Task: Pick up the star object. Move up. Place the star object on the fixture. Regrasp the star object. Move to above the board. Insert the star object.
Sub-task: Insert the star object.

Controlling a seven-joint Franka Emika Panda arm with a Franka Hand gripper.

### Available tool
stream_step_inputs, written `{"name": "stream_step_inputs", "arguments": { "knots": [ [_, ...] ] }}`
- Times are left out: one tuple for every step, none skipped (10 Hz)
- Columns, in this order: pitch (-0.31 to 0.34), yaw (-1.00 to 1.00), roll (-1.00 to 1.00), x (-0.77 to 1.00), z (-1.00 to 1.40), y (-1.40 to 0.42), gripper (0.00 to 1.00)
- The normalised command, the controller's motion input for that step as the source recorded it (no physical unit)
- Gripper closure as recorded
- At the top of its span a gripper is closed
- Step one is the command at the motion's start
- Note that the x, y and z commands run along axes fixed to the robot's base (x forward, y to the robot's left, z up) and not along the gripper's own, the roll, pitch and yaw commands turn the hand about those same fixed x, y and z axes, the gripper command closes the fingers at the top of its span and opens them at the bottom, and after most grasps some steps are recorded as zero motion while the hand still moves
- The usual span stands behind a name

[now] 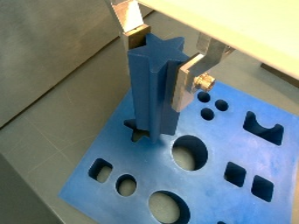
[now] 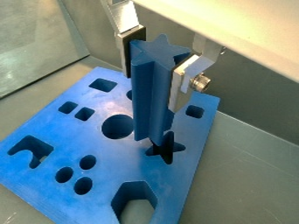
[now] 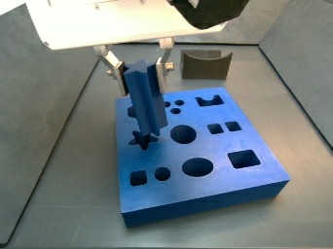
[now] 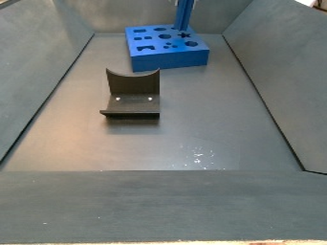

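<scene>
The star object (image 1: 152,87) is a tall blue star-shaped prism. It stands upright between the fingers of my gripper (image 1: 160,66), which is shut on its upper part. Its lower end is just above the blue board, near the star-shaped hole (image 2: 167,149), not in it. One side view shows the star object (image 3: 143,102) upright over the board's (image 3: 215,204) left part, with the gripper (image 3: 138,70) on its top. In a side view the board (image 4: 160,57) lies at the far end, and the star object (image 4: 185,14) is held above it.
The fixture (image 3: 204,64) stands on the grey floor behind the board; it also shows in a side view (image 4: 130,96), nearer than the board. The board has several other holes, round, square and arched. Grey walls enclose the floor.
</scene>
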Motion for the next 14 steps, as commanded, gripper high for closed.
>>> {"name": "stream_step_inputs", "arguments": {
  "knots": [
    [-0.203, 0.0, 0.35, -0.07, -0.55, -0.11, 1.0],
    [0.0, 0.02, 0.07, 0.0, -0.02, 0.0, 1.0],
    [0.1, 0.1, 0.37, 0.1, -0.01, -0.19, 1.0],
    [0.331, 0.0, 0.53, 0.28, 0.0, -0.22, 1.0],
    [0.131, 0.0, 0.07, 0.07, 0.0, -0.01, 1.0],
    [0.006, 0.0, 0.0, 0.0, 0.0, 0.0, 1.0],
    [0.131, 0.0, 0.11, 0.06, -0.09, 0.0, 1.0],
    [0.246, -0.06, 0.1, 0.16, -0.11, 0.0, 1.0],
    [0.154, -0.04, 0.07, 0.05, 0.0, 0.0, 1.0],
    [0.217, -0.19, 0.15, 0.09, 0.0, 0.0, 1.0],
    [0.0, 0.0, 0.01, 0.0, 0.0, 0.0, 1.0],
    [-0.089, 0.01, 0.04, -0.01, -0.01, -0.01, 1.0],
    [-0.251, 0.1, 0.58, -0.11, -0.23, -0.21, 1.0],
    [-0.006, 0.0, 0.05, -0.04, -0.09, 0.0, 1.0]
  ]
}}
